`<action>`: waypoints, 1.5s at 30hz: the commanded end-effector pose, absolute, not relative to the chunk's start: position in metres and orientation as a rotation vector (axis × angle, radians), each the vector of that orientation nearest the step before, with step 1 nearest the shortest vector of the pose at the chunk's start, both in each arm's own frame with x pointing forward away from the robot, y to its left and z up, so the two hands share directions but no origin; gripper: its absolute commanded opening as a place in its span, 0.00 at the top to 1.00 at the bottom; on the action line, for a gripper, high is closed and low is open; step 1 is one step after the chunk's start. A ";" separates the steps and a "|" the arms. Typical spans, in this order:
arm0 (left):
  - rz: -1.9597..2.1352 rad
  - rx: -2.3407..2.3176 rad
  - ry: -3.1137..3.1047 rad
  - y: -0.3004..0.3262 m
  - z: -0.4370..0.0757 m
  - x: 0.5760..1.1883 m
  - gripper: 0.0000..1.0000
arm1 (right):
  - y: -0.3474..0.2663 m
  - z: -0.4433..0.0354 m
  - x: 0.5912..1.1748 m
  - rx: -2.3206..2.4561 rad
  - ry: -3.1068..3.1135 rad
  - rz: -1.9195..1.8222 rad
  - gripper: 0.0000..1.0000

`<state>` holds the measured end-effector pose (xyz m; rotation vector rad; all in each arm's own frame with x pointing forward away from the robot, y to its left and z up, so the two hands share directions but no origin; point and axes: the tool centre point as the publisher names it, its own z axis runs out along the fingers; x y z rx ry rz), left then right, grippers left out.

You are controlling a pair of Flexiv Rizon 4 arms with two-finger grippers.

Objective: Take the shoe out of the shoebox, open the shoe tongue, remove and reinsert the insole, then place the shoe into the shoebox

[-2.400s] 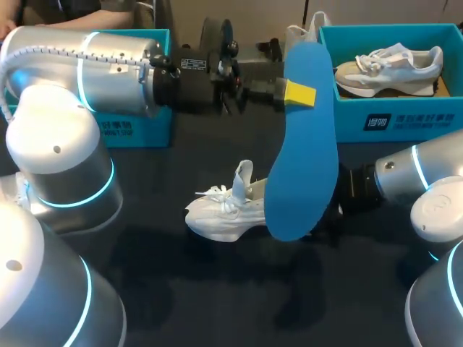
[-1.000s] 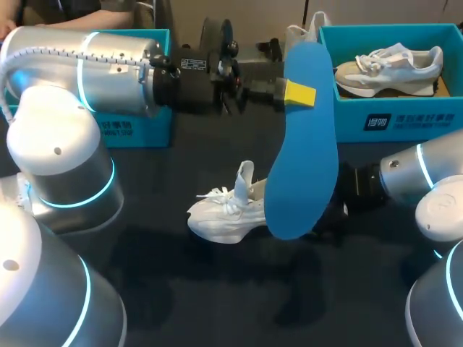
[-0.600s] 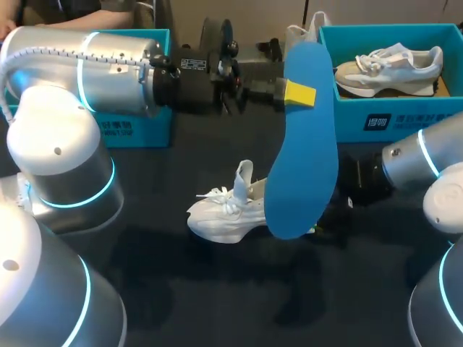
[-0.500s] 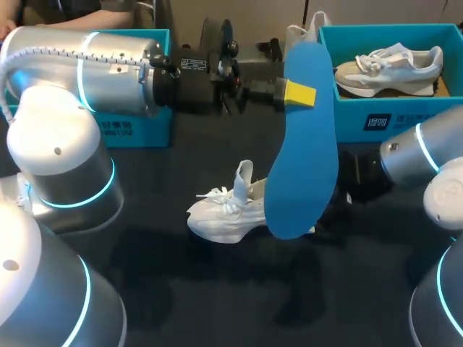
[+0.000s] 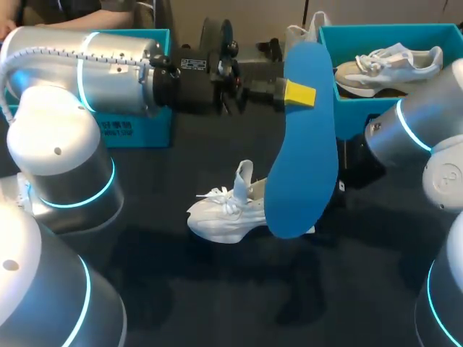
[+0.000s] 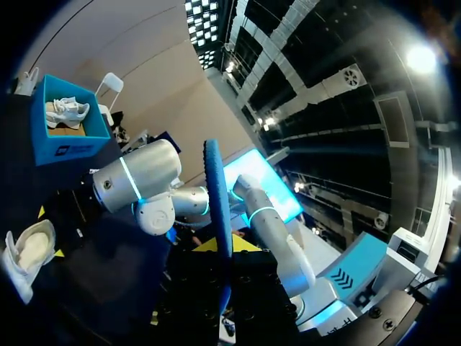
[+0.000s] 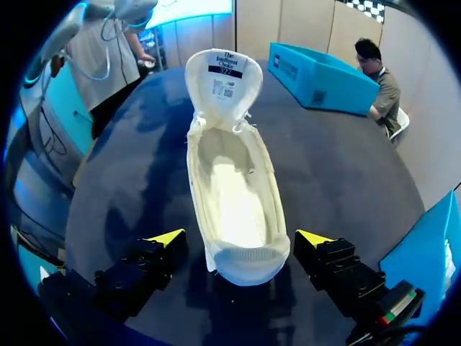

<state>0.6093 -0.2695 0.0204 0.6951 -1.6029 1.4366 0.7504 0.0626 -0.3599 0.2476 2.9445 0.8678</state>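
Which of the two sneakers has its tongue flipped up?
The white sneaker on the dark table: its tongue stands upright. The beige-and-white sneaker in the blue shoebox is laced shut.

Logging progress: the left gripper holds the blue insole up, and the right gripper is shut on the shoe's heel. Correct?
No: the right gripper is open. The right wrist view shows its fingers apart on either side of the shoe, at its heel, touching neither side. The left gripper does hold the blue insole up.
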 end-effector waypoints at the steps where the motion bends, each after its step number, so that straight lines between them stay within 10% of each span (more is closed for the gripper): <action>1: 1.437 0.697 -1.604 -0.270 0.020 0.609 1.00 | 0.063 -0.346 0.745 0.276 3.031 0.534 0.00; 45: 1.437 0.697 -1.604 -0.270 0.020 0.609 1.00 | 0.075 -0.336 0.750 0.221 3.104 0.129 0.00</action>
